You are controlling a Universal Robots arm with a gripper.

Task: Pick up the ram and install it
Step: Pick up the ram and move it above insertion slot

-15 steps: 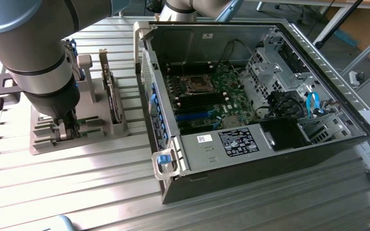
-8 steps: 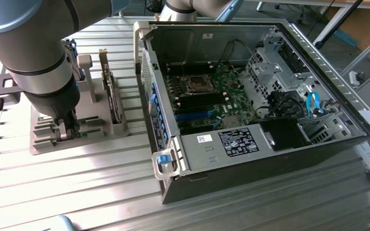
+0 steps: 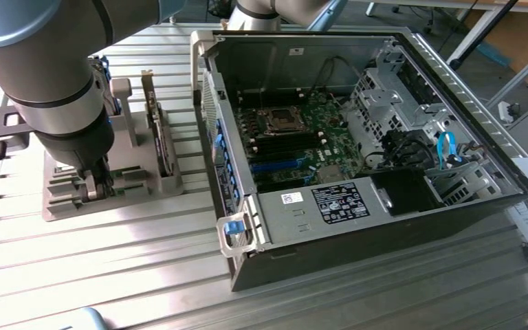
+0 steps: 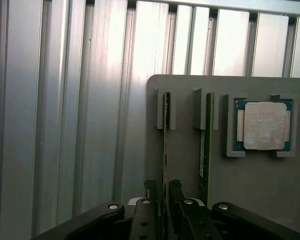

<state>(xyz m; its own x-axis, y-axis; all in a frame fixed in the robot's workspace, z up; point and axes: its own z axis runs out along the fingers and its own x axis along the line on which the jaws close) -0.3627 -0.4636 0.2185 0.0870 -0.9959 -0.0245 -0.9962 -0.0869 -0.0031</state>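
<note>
Picking up is the step in hand. The hand [image 4: 162,194] stands open, its fingers [image 4: 149,192] astride the ram [image 4: 165,125], which sits on edge in the grey holder [image 4: 255,195] on the bench [image 3: 108,275], to the exterior view's left of the open computer case [image 3: 337,227]. I'd say there is no grip yet; a clean one calls for closing squarely on the thin board.

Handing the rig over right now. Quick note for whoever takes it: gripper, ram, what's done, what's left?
Gripper: open, down at the grey holder, fingers either side of one ram stick, not clamped.
Things: both sticks stand on edge in holder slots, the second stick alongside. Processor chip lies in its pocket. Open computer case on the exterior view's right, motherboard exposed.
Done: gripper lined up on the ram.
Left: ram not yet gripped, lifted or installed.
</note>
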